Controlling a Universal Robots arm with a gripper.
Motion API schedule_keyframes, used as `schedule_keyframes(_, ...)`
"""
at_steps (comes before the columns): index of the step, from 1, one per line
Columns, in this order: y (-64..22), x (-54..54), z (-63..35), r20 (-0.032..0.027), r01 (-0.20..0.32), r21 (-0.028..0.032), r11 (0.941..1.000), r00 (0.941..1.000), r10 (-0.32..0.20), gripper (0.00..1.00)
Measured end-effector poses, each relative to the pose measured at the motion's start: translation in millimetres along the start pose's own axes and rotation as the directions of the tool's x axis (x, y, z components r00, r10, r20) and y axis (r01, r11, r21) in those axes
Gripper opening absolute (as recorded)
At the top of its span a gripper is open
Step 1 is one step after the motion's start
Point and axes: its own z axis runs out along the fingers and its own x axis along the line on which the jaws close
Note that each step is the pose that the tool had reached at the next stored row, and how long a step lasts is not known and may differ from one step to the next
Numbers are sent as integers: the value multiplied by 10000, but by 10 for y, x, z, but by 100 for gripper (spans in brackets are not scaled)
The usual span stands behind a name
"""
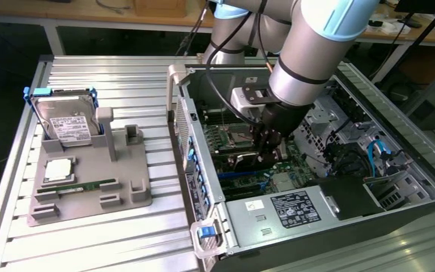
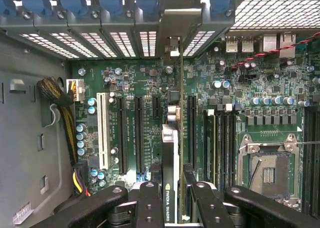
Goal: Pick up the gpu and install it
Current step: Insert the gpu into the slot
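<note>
The gpu (image 2: pixel 170 178) is a thin dark card seen edge-on, with a label along its upper edge and a silver bracket end (image 2: pixel 172 47) toward the case's slotted rear wall. My gripper (image 2: pixel 172 208) is shut on it, one black finger (image 2: pixel 149 203) on each side. The card stands upright over the green motherboard (image 2: pixel 135 87), in line with a long black slot (image 2: pixel 191 133); I cannot tell whether it is seated. In the exterior view the gripper (image 1: pixel 267 150) reaches down into the open computer case (image 1: pixel 202 170), with the dark gpu (image 1: pixel 244 161) below it.
A white slot (image 2: pixel 102 130), more black slots and the CPU socket (image 2: pixel 267 168) lie beside the card. Yellow cables (image 2: pixel 65 118) run along the case wall. Outside the case, a grey fixture (image 1: pixel 89 198) holds a hard drive (image 1: pixel 66 122), a processor (image 1: pixel 59 170) and a RAM stick (image 1: pixel 85 186). The power supply (image 1: pixel 293 207) fills the near corner.
</note>
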Motion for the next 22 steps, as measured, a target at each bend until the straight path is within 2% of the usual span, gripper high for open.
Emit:
schedule_keyframes(8, 0, -5, 10, 2, -1, 0, 10000, 10000, 1, 27)
schedule_keyframes(12, 22, -5, 25, 39, -1, 3, 10000, 10000, 1, 27)
schedule_keyframes(18, 23, -5, 25, 45, -1, -1, 10000, 10000, 1, 27)
schedule_keyframes(22, 8, -4, 26, 50, -1, -56, 10000, 10000, 2, 27)
